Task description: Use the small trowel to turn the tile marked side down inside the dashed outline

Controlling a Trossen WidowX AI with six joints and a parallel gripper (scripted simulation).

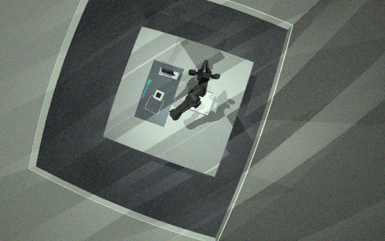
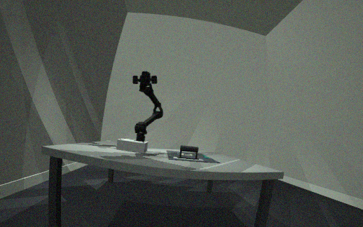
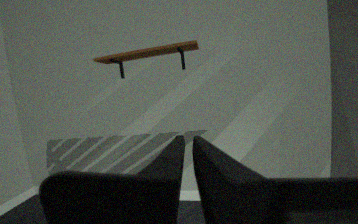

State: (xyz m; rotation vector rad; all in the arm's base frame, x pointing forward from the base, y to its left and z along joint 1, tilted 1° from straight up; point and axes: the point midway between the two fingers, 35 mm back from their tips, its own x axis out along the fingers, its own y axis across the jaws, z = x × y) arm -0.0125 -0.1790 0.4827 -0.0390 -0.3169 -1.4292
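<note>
The tile [image 1: 158,95], cream with a dark square on its upward face, lies on the blue-grey mat [image 1: 168,89]. It sits at the upper edge of the dashed outline [image 1: 151,111], mostly outside it. A slim teal tool [image 1: 146,88] [image 2: 205,157], which looks like the small trowel, lies along the mat's left side, apart from the tile. My gripper [image 1: 206,62] [image 3: 187,142] is shut with nothing between the fingers. It is raised high above the table, well away from tile and trowel. In the exterior view its fingertips are hidden.
A pale plate with a black bar handle [image 1: 169,72] [image 2: 188,148] stands at the mat's upper end. The arm's white base block [image 1: 208,104] [image 2: 132,145] is on the table [image 1: 127,130] [image 2: 95,159], right of the mat in the top view. A wooden shelf [image 3: 147,52] is on the wall.
</note>
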